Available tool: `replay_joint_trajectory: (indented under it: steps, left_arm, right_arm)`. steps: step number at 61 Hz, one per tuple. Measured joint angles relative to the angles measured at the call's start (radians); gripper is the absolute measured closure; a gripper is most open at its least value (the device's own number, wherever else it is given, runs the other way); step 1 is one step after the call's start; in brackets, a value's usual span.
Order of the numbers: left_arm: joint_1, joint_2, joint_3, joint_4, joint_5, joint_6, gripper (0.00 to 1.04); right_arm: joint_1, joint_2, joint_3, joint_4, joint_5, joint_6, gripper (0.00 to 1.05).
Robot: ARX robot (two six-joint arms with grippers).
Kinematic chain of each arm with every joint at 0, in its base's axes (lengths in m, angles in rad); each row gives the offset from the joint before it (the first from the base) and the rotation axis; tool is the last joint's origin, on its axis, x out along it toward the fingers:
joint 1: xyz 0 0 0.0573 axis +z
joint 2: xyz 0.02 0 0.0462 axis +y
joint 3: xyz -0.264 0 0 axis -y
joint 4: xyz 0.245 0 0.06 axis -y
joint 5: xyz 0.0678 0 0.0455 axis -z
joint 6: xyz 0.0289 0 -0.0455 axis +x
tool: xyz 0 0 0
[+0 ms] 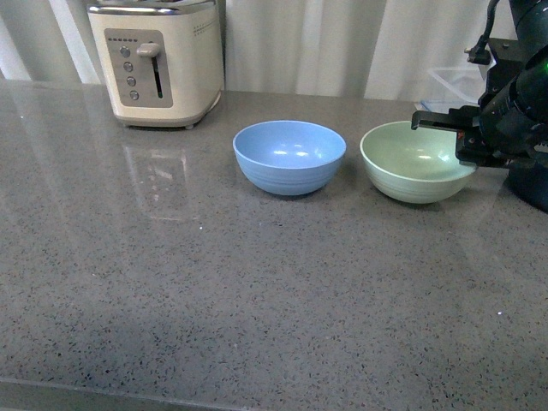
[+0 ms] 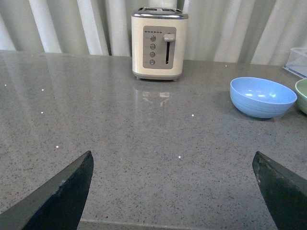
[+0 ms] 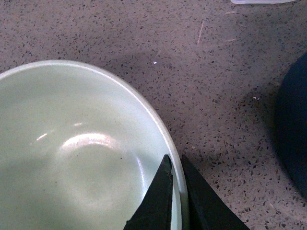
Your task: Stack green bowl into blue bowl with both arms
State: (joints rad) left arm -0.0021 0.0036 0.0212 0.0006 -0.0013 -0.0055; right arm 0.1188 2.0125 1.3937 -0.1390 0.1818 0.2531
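Left gripper (image 2: 171,155): fingers spread wide apart over the counter with nothing between them. It is well clear of both bowls and does not show in the front view.

Toaster (image 1: 158,64): cream, standing at the back left of the countertop (image 1: 171,291).

Blue bowl (image 1: 289,156): upright near the middle of the counter, mouth up and empty. It is round, so no long axis applies.

Green bowl (image 1: 417,160): just to the right of the blue bowl and apart from it, with a narrow strip of counter between them. It is upright with its mouth up, empty, and rests on the counter.

Right gripper (image 3: 175,160): clamped on the green bowl's right-hand rim, with one finger inside the wall and one outside.

Dark rounded object (image 3: 293,129): sits on the counter beside the green bowl, on the gripper's side. What it is cannot be told.

Clear plastic container (image 1: 458,86): at the back right, and its contents cannot be made out.

Surface and room: the counter is grey speckled stone, glossy enough to mirror the toaster. A pale pleated curtain (image 1: 300,43) closes off the rear.
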Motion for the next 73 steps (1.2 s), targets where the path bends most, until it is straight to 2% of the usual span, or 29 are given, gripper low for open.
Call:
replay_joint_trajectory:
  steps: [20,35,56,73]
  left_arm:
    - [0.0,0.0,0.0,0.0,0.0,0.0,0.07]
    - [0.0,0.0,0.0,0.0,0.0,0.0,0.07]
    - [0.0,0.0,0.0,0.0,0.0,0.0,0.07]
    - [0.0,0.0,0.0,0.0,0.0,0.0,0.07]
  right_arm:
    - [0.007,-0.121,-0.009,0.0,-0.007,-0.032,1.03]
    - [0.11,-0.271,0.005,0.01,-0.061,-0.035,1.03]
    - [0.283,-0.215,0.081,0.058,-0.035,-0.015,1.03]
    - [0.306,-0.047,0.162,0.026,-0.018,-0.006,1.03]
